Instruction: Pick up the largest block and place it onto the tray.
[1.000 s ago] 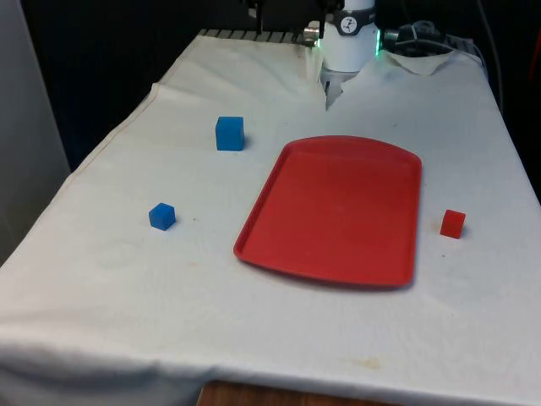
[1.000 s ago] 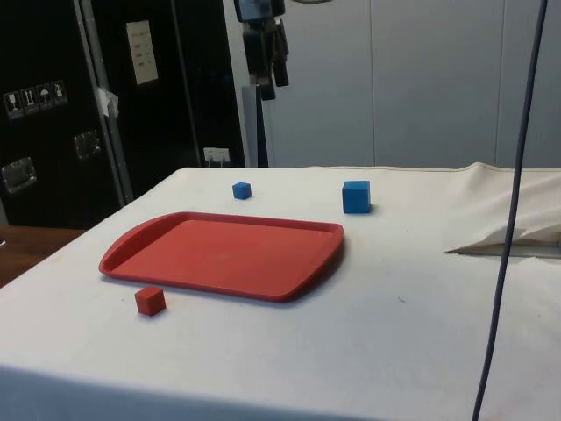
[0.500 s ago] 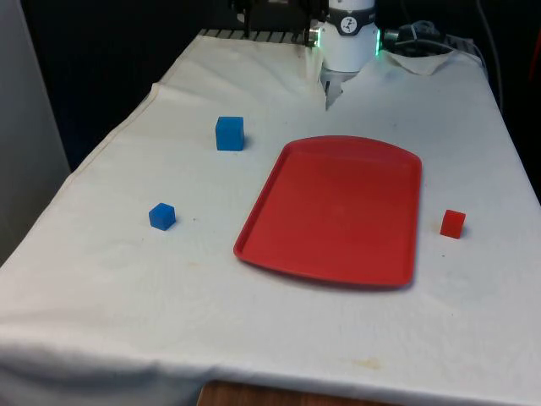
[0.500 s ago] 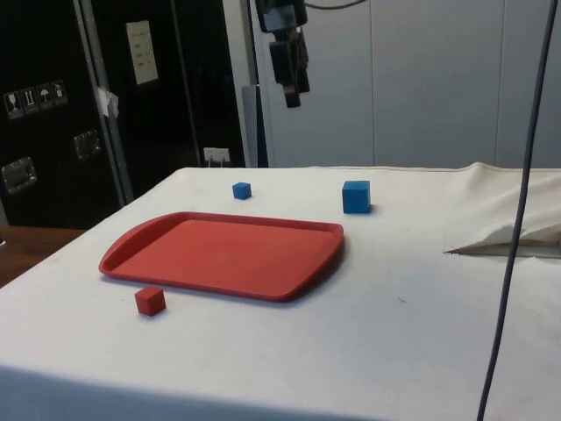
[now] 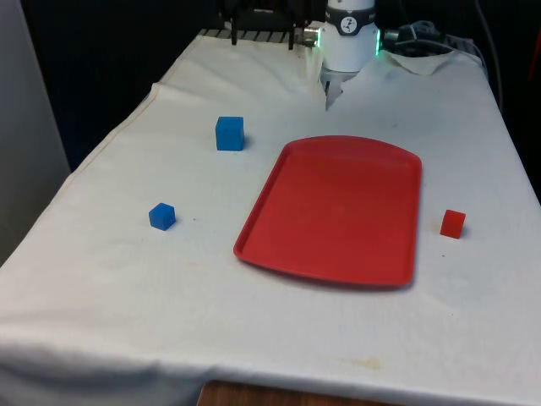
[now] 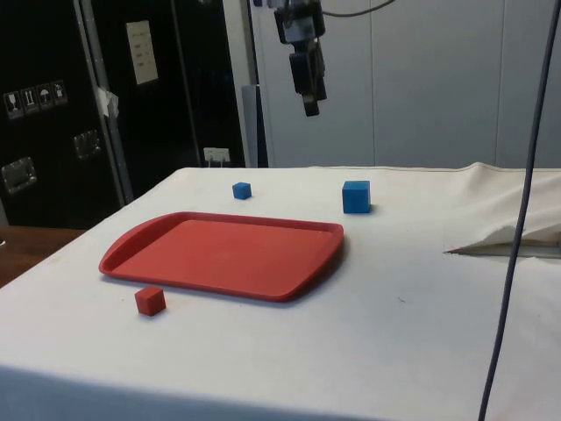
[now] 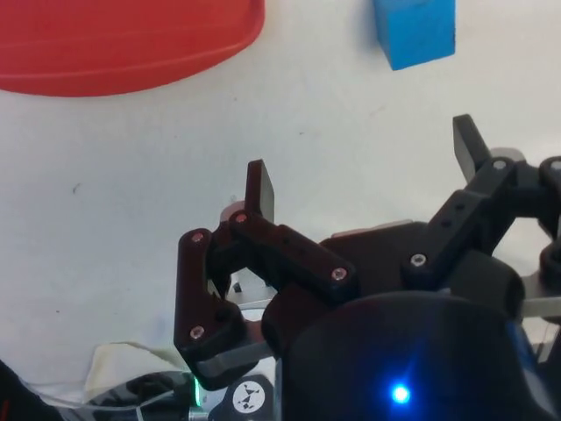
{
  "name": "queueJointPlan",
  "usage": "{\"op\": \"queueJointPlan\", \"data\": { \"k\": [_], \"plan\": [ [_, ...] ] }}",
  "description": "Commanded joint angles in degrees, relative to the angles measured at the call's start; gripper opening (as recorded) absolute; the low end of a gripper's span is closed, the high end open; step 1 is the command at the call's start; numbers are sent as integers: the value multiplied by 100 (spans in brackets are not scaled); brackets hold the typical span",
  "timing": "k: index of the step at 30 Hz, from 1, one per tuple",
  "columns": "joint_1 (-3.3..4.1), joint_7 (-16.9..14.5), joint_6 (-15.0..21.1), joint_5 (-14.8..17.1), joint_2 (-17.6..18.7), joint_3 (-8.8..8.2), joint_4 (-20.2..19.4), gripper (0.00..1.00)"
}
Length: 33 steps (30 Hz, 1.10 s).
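Observation:
The largest block, a blue cube [image 5: 229, 134], stands on the white cloth to the front view's left of the red tray [image 5: 338, 211], which has nothing on it. From the side, this blue cube [image 6: 356, 196] sits just past the tray's [image 6: 223, 254] far corner. My gripper [image 6: 310, 107] hangs high above the table, over the cloth between the tray's corner and the cube. In the wrist view the gripper [image 7: 364, 167] is open with nothing between its fingers [image 7: 259, 189]; the blue cube [image 7: 414, 31] and the tray's edge [image 7: 123, 44] lie far below it.
A small blue cube [image 5: 161, 216] sits near the table's edge on the front view's left. A small red cube [image 5: 452, 223] lies on the tray's other side. A fold of cloth [image 6: 500, 237] rises on the side view's right, where a cable [image 6: 513, 228] hangs.
The gripper has travelled sideways towards the large blue cube and come down a little. It stays open. The blocks and the tray have not moved.

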Motion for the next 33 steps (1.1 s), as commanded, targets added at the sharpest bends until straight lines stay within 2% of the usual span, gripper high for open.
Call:
{"op": "queueJointPlan", "data": {
  "k": [1,5,6,7,10,13,14,15,22,23,24,26,30,31,33],
  "plan": [
    [-23,11,92,-86,-40,-11,-57,100],
    [-40,-52,178,-143,-34,-115,-149,100],
    [-11,-57,74,-57,0,-97,-92,100],
    [-40,-69,206,-149,-29,-138,-166,100],
    [-52,-149,332,-155,0,-229,-264,100],
    [-52,-201,435,-155,23,-304,-344,100],
    [-29,-201,338,-103,17,-292,-304,100],
    [-46,-212,493,-149,34,-321,-378,100],
    [-46,-241,1020,-109,92,-413,-710,100],
    [-34,-235,928,-103,103,-407,-682,100],
    [-40,-246,1146,-97,109,-435,-791,100],
    [-40,-264,1283,-86,138,-458,-871,100],
    [-46,-292,1547,-57,235,-516,-1003,100],
    [-34,-241,1473,-97,235,-510,-974,100],
    [-46,-338,1759,-17,344,-561,-1089,100]
  ]
}}
